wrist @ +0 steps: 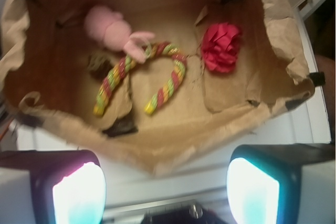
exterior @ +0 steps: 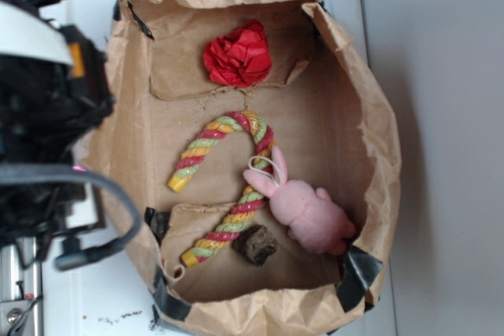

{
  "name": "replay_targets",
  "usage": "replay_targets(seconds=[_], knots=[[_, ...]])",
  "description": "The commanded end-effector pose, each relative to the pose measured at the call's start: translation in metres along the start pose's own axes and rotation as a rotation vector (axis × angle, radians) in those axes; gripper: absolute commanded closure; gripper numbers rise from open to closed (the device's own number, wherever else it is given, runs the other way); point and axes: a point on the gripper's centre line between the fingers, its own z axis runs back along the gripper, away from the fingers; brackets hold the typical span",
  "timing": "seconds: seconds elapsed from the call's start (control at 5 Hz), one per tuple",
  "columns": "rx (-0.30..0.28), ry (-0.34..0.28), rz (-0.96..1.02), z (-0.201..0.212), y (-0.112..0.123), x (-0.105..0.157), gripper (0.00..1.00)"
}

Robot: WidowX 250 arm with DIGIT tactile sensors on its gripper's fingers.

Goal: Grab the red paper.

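At the very bottom of the wrist view the gripper (wrist: pixel 165 192) fills the foreground, its two fingers (wrist: pixel 79 195) spread wide apart with nothing between them, their pads glowing pale against dark housings. It hangs outside the brown paper bag (wrist: pixel 173 145), over the white surface (wrist: pixel 294 129) that the bag sits on, well apart from everything inside.

Just beyond the fingers comes the bag's near wall, crumpled and folded outward, with dark tape patches along its edge. Inside, on the flat bag floor, the striped rope cane (wrist: pixel 142 80) lies nearest, a red, yellow and green hook with both ends pointing towards the camera. A small dark brown lump (wrist: pixel 98 65) sits just beside its left leg. Behind that, the pink plush bunny (wrist: pixel 113 30) lies on its side, its ears touching the bend of the cane.

The red paper (wrist: pixel 221 46) rests to the right of the cane, near the bag's right wall, apart from the cane and bunny, a crumpled rose-like wad lying on a raised flap of the bag floor.

In the exterior view the red paper (exterior: pixel 238 54) sits at the upper end of the bag, while the robot arm (exterior: pixel 47 116) stands blurred at the left edge, outside the bag
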Motion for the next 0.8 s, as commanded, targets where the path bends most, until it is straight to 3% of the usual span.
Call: replay_targets(seconds=[0.0,0.2,0.4,0.6], knots=[[-0.025,-0.027,0.105,-0.031,0.018,0.033,0.00],[-0.018,-0.005,0.113,-0.047,0.024,0.047,0.00],[-0.005,0.010,0.093,-0.054,0.006,0.033,0.00],[-0.005,0.010,0.093,-0.054,0.006,0.033,0.00]])
